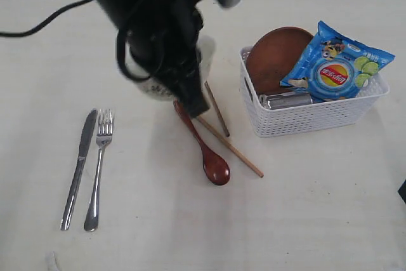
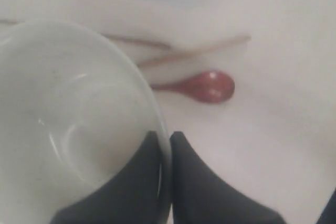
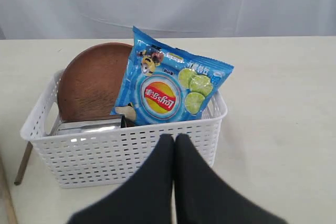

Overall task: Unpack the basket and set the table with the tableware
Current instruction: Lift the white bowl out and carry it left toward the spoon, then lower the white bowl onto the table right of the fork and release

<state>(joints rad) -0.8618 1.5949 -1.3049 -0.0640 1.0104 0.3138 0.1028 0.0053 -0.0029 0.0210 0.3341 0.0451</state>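
My left gripper is shut on the rim of the white bowl, one finger inside and one outside. In the exterior view the left arm covers most of the bowl. The dark red wooden spoon and two chopsticks lie on the table just right of the bowl. Knife and fork lie side by side at the left. The white basket holds the brown plate, the steel cup and a blue snack bag. My right gripper is shut and empty, short of the basket.
A black cable trails over the table at the far left. The snack bag leans over the plate and juts above the basket rim. Bare tabletop lies in front of the cutlery and right of the spoon.
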